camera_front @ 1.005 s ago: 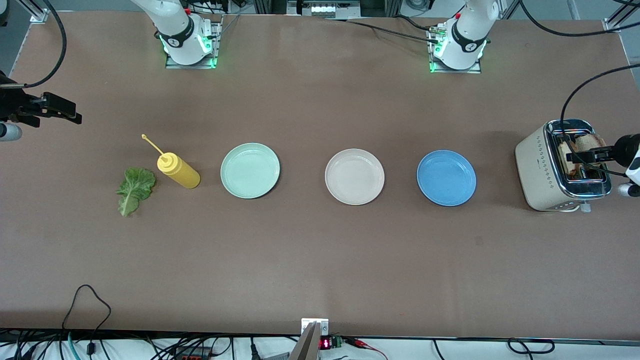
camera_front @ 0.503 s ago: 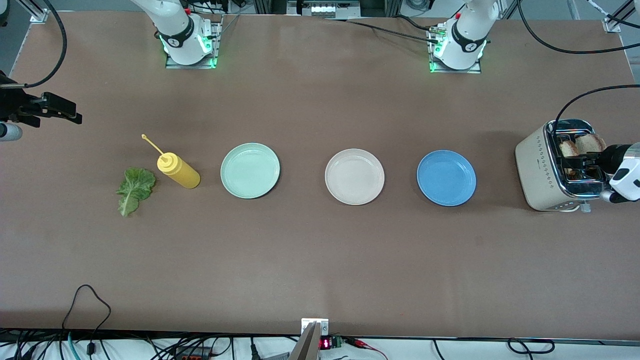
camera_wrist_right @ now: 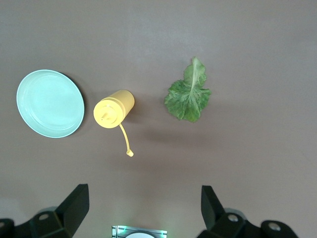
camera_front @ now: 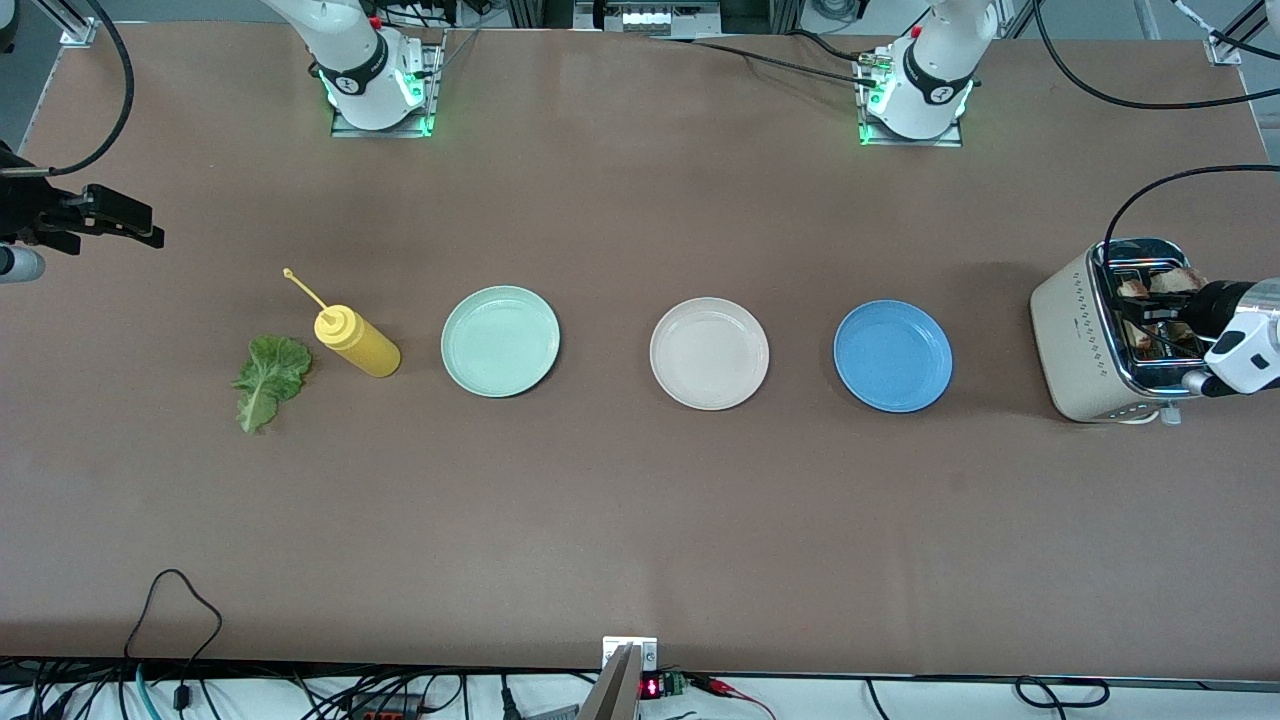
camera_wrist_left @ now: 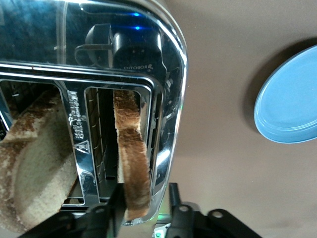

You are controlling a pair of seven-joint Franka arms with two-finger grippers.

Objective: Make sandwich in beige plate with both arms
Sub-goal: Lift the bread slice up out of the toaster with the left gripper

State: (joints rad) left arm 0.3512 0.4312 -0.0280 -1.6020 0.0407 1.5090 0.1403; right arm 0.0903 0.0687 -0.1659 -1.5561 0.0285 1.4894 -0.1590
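Note:
The beige plate (camera_front: 709, 353) lies bare at mid-table between a mint-green and a blue plate. Two bread slices stand in the toaster (camera_front: 1085, 340) at the left arm's end. My left gripper (camera_front: 1150, 310) is down at the toaster's top. In the left wrist view it (camera_wrist_left: 145, 193) is open, one finger against a slice (camera_wrist_left: 131, 148) and the other outside the slot's chrome rim. The second slice (camera_wrist_left: 34, 163) stands in the other slot. The lettuce leaf (camera_front: 268, 375) lies flat at the right arm's end, also in the right wrist view (camera_wrist_right: 189, 94). My right gripper (camera_front: 140, 230) waits open high up, off to one side of it (camera_wrist_right: 145, 198).
A yellow squeeze bottle (camera_front: 358, 342) lies beside the lettuce, nozzle pointing away from the front camera. The mint-green plate (camera_front: 500, 341) and the blue plate (camera_front: 893, 356) flank the beige one. Cables hang near the toaster.
My left gripper has come down onto the toaster's slot and now straddles one slice. The right arm has not moved.

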